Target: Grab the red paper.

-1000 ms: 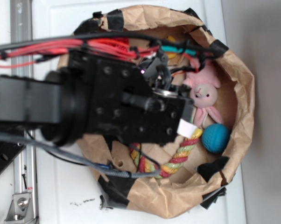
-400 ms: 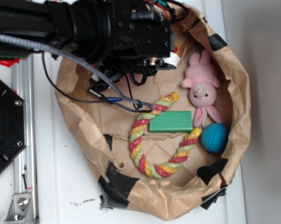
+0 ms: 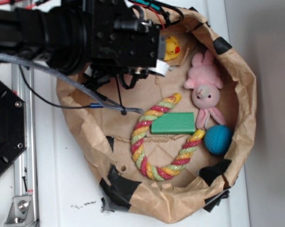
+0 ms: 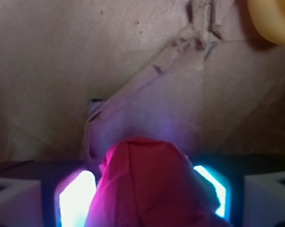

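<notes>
The red paper (image 4: 142,187) fills the bottom of your wrist view, bulging up between the two lit fingers (image 4: 76,201) of the hand (image 4: 142,208), so it sits right inside the grip rather than off to either side. The fingers stand close against the wad on both flanks, and you can judge them closed onto it, though the actual contact is lost in the glow. Nothing needs re-aiming; what is left looks like a straight lift, and the thing to watch is the thin paper slipping out downward. Just past the wad you see the creased brown paper floor (image 4: 133,71), with a yellow duck (image 4: 272,16) at the upper right edge. In the exterior view the arm hides the paper entirely; the hand (image 3: 154,68) hangs over the upper part of the paper-lined basket (image 3: 244,118), the duck (image 3: 172,47) just beside it. Farther off lie a twisted rope ring (image 3: 142,156), a green block (image 3: 173,123), a pink bunny (image 3: 205,90) and a blue ball (image 3: 217,140), all well apart from the hand, inside the basket.
</notes>
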Robot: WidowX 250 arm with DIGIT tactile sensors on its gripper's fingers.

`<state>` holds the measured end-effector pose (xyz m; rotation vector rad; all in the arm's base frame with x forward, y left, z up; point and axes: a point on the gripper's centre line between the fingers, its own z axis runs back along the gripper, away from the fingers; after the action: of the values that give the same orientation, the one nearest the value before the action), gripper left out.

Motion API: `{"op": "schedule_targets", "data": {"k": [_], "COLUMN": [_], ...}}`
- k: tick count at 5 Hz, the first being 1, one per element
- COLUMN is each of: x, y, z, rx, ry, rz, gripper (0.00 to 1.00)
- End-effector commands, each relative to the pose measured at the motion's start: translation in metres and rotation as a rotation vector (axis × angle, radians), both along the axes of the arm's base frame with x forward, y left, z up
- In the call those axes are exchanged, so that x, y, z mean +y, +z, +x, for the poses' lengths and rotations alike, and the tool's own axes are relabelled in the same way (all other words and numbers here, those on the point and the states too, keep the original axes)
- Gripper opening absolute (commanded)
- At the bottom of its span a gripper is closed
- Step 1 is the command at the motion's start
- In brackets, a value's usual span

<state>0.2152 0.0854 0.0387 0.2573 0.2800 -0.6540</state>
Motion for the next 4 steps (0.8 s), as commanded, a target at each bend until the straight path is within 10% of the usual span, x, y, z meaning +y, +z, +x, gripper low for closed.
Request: {"op": "schedule_targets", "data": {"k": [1, 2, 3, 4], "x": [-0.014, -0.053, -0.081, -0.096], "y": [0.034, 0.075, 0.108, 0.114], "z": [0.006, 0.041, 0.078, 0.091], "rx": [-0.082, -0.278, -0.485, -0.491], "ry": [0.001, 0.048, 0.301, 0.408], "rz": [0.005, -0.039, -0.237, -0.352], "gripper": [0.0, 0.0, 0.0, 0.0]}}
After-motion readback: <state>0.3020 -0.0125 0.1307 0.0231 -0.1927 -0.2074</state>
